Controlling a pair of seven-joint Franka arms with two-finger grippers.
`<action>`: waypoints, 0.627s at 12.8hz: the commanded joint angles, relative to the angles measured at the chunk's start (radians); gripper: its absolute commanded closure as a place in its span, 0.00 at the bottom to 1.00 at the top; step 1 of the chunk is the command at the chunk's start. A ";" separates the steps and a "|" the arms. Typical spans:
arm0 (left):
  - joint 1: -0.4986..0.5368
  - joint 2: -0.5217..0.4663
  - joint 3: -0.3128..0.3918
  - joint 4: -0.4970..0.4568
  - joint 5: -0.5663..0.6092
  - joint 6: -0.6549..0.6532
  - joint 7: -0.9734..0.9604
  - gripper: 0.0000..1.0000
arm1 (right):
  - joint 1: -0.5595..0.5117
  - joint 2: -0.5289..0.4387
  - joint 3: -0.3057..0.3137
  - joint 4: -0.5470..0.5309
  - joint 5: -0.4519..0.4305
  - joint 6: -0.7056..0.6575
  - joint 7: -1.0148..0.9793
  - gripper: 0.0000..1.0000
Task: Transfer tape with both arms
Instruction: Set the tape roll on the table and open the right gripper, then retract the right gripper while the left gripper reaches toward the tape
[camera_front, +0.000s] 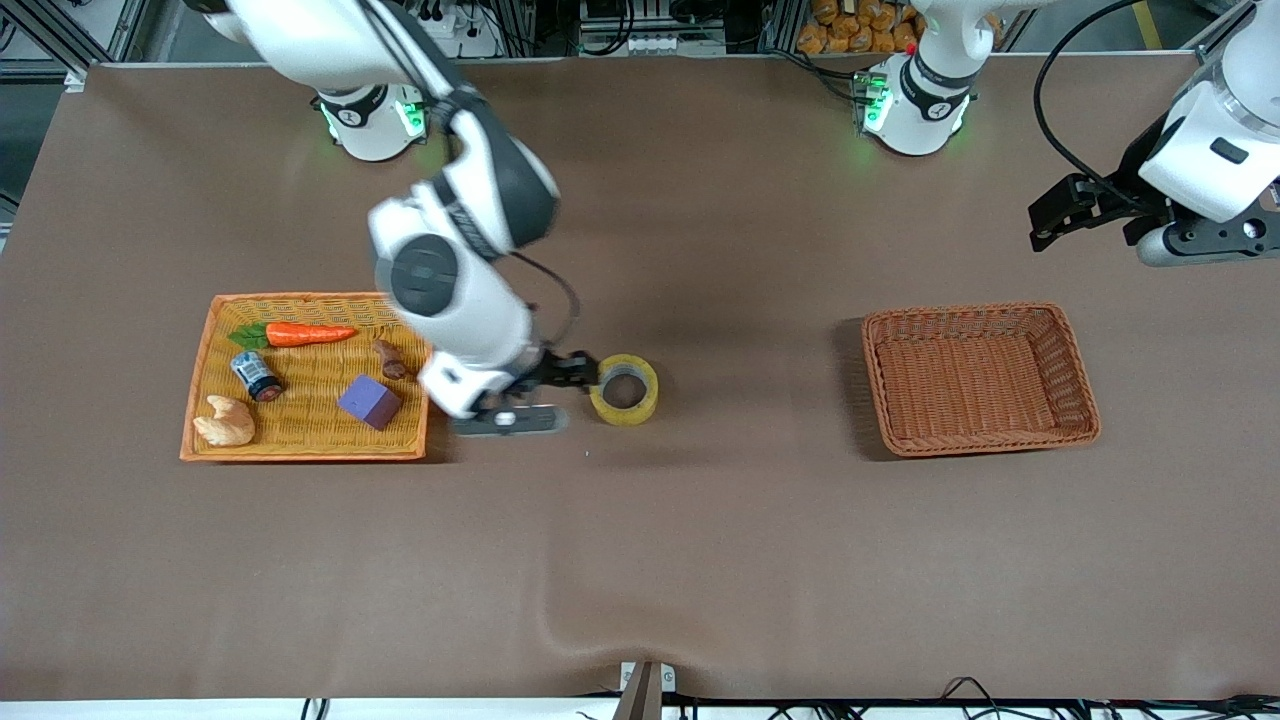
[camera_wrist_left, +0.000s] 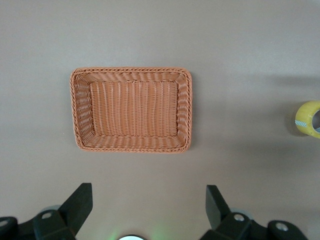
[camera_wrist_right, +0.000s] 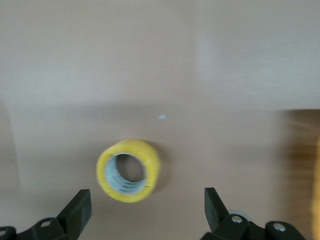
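While the tape lies free on the worktop, these lines describe the moment.

Step in hand: the right arm seems to have set the tape down between the 2 baskets, or it is about to take it; I cannot tell which.
Tape (camera_front: 624, 389): it lies flat on the worktop (camera_front: 700, 560), near the middle, between the flat tray (camera_front: 205, 372) with the toys and the empty basket (camera_front: 980, 378), closer to the tray.
Direction of tape: a ring has no long axis; its hole points up, the axis is vertical.
Right pincer (camera_front: 578, 372): well above the worktop, near the tape; its fingers are wide apart and hold nothing.
Left pincer (camera_front: 1050, 218): it waits high over the left arm's end of the worktop, fingers wide apart, empty.
Next move, my judgement: the left arm must reach toward the middle, descend with 1 finger in the hole and 1 outside the wall, then close and carry the tape to the empty basket.
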 joint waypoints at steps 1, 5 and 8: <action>0.010 -0.009 -0.002 0.002 -0.010 -0.014 0.024 0.00 | -0.107 -0.208 0.021 -0.261 -0.019 0.017 -0.075 0.00; 0.004 -0.006 -0.005 0.005 -0.009 -0.014 0.012 0.00 | -0.251 -0.429 0.018 -0.357 -0.103 -0.166 -0.145 0.00; -0.001 0.008 -0.005 0.008 -0.009 -0.012 0.008 0.00 | -0.332 -0.508 0.014 -0.324 -0.225 -0.281 -0.242 0.00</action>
